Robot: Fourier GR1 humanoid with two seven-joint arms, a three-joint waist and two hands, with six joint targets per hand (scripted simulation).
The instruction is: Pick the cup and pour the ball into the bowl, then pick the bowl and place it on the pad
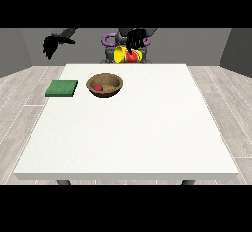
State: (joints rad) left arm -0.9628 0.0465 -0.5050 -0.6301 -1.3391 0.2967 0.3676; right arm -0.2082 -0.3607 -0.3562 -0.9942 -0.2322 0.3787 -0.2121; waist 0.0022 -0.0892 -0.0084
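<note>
Bowl: The wooden bowl (104, 85) sits upright on the white bench (147, 128), toward the far edge and left of centre in the front view.
Ball: A small red ball (99, 87) already rests inside the bowl, so the pouring step looks done and the bowl's move to the pad appears to be what is left.
Pad: The flat green pad (62, 88) lies on the bench just beside the bowl, at the view's left, with a narrow strip of bare bench between them; the carry would run sideways, along the bench's far edge.
Cup: A yellow cup (121, 55) is held up in front of the robot's torso, beyond the bench's far edge and above it, with something red showing at its side.
Hand at the view's right: This hand (135, 39) is curled down over the cup and holds it; it hangs behind the bowl and a little right of it.
Hand at the view's left: This hand (51, 44) hovers raised off the bench's far left corner, carrying nothing; whether its fingers are apart or together cannot be told.
Nearer hand: By line, the left-side hand stands beyond the pad, the cup-bearing hand beyond the bowl; the free one looks better placed, as a judgement only.
</note>
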